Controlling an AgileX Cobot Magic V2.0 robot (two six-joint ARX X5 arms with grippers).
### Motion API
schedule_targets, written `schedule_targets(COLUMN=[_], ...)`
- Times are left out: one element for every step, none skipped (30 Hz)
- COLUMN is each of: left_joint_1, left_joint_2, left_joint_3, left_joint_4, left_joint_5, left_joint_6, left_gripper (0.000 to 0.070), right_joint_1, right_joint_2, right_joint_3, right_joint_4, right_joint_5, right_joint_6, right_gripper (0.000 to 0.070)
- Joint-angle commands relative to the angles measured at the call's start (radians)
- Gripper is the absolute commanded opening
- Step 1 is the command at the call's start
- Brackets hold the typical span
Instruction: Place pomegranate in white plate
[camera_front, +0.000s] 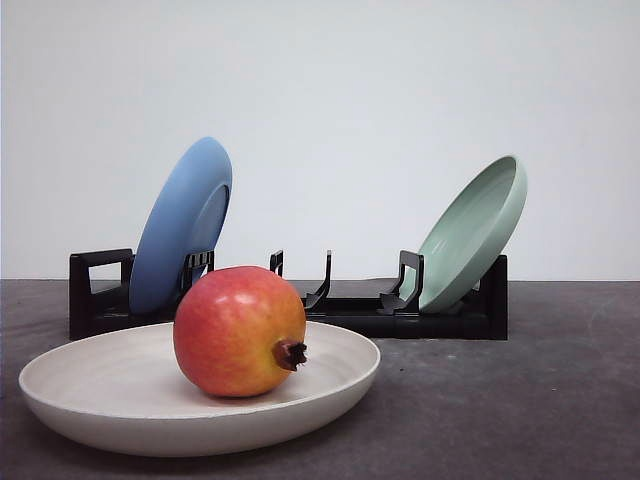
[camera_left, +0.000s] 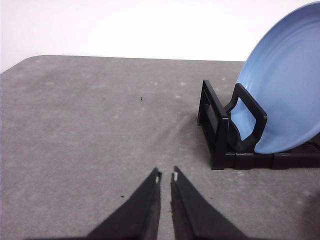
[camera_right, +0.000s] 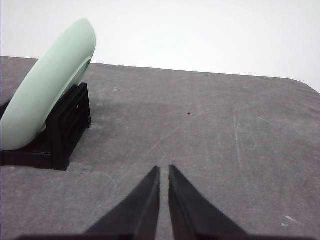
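The pomegranate (camera_front: 238, 331), red fading to yellow-orange with a dark crown stub pointing right, rests inside the white plate (camera_front: 90, 400) at the front left of the table. My left gripper (camera_left: 166, 176) is shut with nothing held, hovering over bare grey table beside the rack's end. My right gripper (camera_right: 164, 169) is also shut and empty, over bare table near the rack's other end.
A black dish rack (camera_front: 340, 305) stands behind the white plate. A blue plate (camera_front: 185, 222) (camera_left: 285, 95) leans in its left end and a pale green plate (camera_front: 478, 228) (camera_right: 47, 82) in its right end. A white wall rises behind the grey table (camera_front: 520, 400).
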Motion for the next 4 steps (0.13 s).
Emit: schedule_targets(left_joint_1=[0.0, 0.0, 0.0, 0.0], left_joint_2=[-0.001, -0.001, -0.001, -0.001], left_joint_3=[-0.01, -0.01, -0.01, -0.01], left_joint_4=[0.011, 0.011, 0.011, 0.011], left_joint_5=[-0.002, -0.002, -0.002, -0.002], left_joint_6=[-0.005, -0.005, -0.005, -0.005], left_gripper=[0.0016, 0.0016, 0.0016, 0.0016], right_joint_1=[-0.001, -0.001, -0.001, -0.001], right_joint_2=[0.001, 0.001, 0.001, 0.001], right_joint_3=[-0.004, -0.004, -0.004, -0.004], right_joint_4=[0.009, 0.009, 0.009, 0.009], right_joint_5=[0.0, 0.0, 0.0, 0.0], right_joint_6=[0.011, 0.011, 0.011, 0.011], right_gripper=[0.0029, 0.0029, 0.0029, 0.0029])
